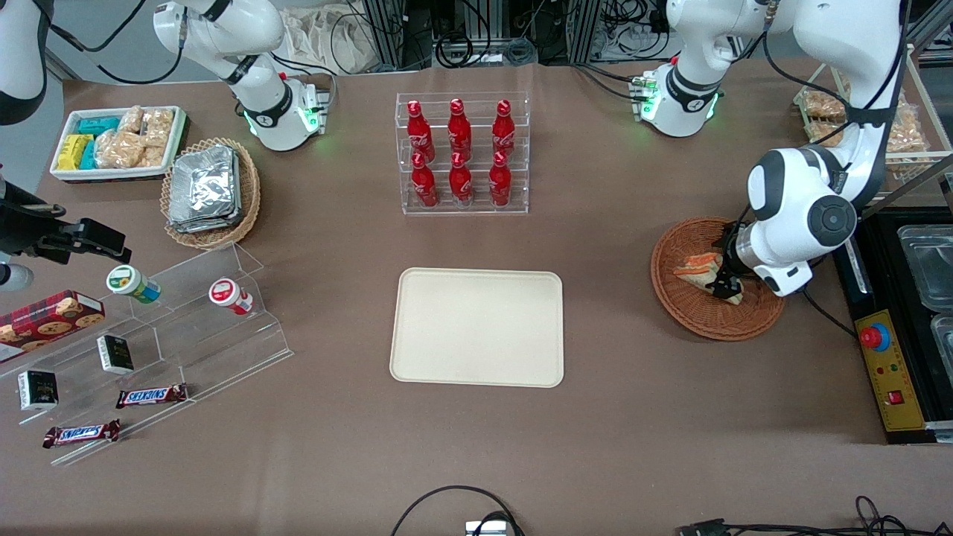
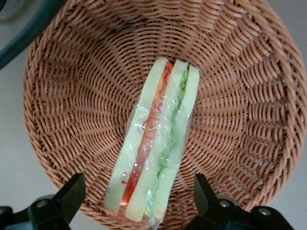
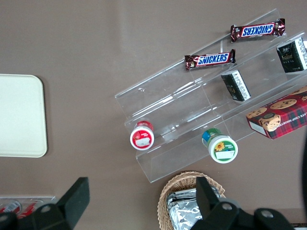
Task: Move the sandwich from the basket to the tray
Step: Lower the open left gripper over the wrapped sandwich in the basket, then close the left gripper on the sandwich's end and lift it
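- Currently the hand [image 1: 726,283] of the working arm sits low over the basket [image 1: 689,313], with its two fingers [image 2: 72,194] spread wide and gripping nothing.
- Sandwich [image 2: 156,143]: lies in the basket on its cut edge, wrapped in clear film. The wrist view shows white bread layers with an orange-red band and a green band between them.
- Finger position relative to the sandwich: one finger stands on each side of the wedge's near end, both apart from it, with bare wicker visible in each gap.
- Basket: round, reddish-brown wicker, resting on the bench [image 1: 633,447] toward the working arm's end.
- Tray [image 1: 477,327]: cream-beige, rectangular, flat on the bench, well apart from the basket toward the parked arm's end. Nothing lies on it.
- Bottle rack [image 1: 462,152]: clear plastic, holding six red bottles, farther from the front camera than the tray.
- Tan wicker basket with foil packs [image 1: 211,190]: far from the reddish-brown basket, toward the parked arm's end of the bench.
- Clear stepped display [image 1: 186,327]: near the tan basket, nearer to the front camera, carrying small jars and chocolate bars.
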Robot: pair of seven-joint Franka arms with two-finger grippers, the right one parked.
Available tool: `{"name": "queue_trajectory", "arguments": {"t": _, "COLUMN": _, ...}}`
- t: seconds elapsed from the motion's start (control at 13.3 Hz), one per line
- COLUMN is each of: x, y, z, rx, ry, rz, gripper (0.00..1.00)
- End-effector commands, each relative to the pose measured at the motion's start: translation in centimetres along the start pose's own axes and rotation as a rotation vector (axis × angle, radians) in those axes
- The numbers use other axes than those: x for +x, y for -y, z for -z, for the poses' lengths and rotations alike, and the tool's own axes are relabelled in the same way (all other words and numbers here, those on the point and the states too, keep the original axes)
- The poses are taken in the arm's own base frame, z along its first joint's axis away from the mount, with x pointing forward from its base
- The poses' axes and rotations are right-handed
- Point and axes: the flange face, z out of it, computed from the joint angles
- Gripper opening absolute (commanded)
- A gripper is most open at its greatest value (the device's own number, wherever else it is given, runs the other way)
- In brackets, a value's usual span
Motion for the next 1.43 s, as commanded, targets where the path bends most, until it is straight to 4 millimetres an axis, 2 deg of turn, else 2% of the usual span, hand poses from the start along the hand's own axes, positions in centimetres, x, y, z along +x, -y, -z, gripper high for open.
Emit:
{"name": "queue_trajectory", "arguments": {"t": 0.0, "x": -0.2, "y": 0.7, "z": -1.4, "rx": -0.005, "ry": -0.005, "rz": -0.064, "gripper": 1.00}}
{"name": "queue_trajectory", "arguments": {"t": 0.08, "x": -0.3, "y": 0.6, "z": -1.7, "rx": -0.004, "ry": -0.007, "rz": -0.070, "gripper": 1.00}}
{"name": "queue_trajectory", "arguments": {"t": 0.15, "x": -0.2, "y": 0.5, "z": -2.1, "rx": 0.001, "ry": -0.009, "rz": -0.071, "gripper": 0.93}}
{"name": "queue_trajectory", "arguments": {"t": 0.23, "x": -0.2, "y": 0.5, "z": -2.1, "rx": 0.001, "ry": -0.011, "rz": -0.072, "gripper": 0.69}}
{"name": "queue_trajectory", "arguments": {"t": 0.3, "x": -0.2, "y": 0.4, "z": -2.0, "rx": -0.002, "ry": -0.014, "rz": -0.076, "gripper": 0.26}}
{"name": "queue_trajectory", "arguments": {"t": 0.38, "x": -0.2, "y": 0.3, "z": -1.9, "rx": -0.003, "ry": -0.018, "rz": -0.081, "gripper": 0.00}}
{"name": "queue_trajectory", "arguments": {"t": 0.53, "x": -0.2, "y": 0.2, "z": -1.9, "rx": 0.001, "ry": -0.036, "rz": -0.109, "gripper": 0.00}}
{"name": "queue_trajectory", "arguments": {"t": 0.68, "x": -0.3, "y": 0.1, "z": -0.8, "rx": -0.008, "ry": -0.053, "rz": -0.132, "gripper": 0.00}}
{"name": "queue_trajectory", "arguments": {"t": 0.83, "x": -0.3, "y": -0.8, "z": 1.9, "rx": -0.016, "ry": -0.054, "rz": -0.135, "gripper": 0.00}}
{"name": "queue_trajectory", "arguments": {"t": 0.98, "x": -0.2, "y": -2.6, "z": 6.6, "rx": 0.017, "ry": -0.042, "rz": -0.156, "gripper": 0.00}}
{"name": "queue_trajectory", "arguments": {"t": 1.2, "x": -0.5, "y": -4.2, "z": 13.6, "rx": -0.001, "ry": -0.012, "rz": -0.225, "gripper": 0.00}}
{"name": "queue_trajectory", "arguments": {"t": 1.28, "x": -1.3, "y": -4.7, "z": 15.1, "rx": -0.003, "ry": -0.015, "rz": -0.244, "gripper": 0.00}}
{"name": "queue_trajectory", "arguments": {"t": 1.35, "x": -4.0, "y": -5.7, "z": 16.7, "rx": -0.025, "ry": -0.027, "rz": -0.295, "gripper": 0.00}}
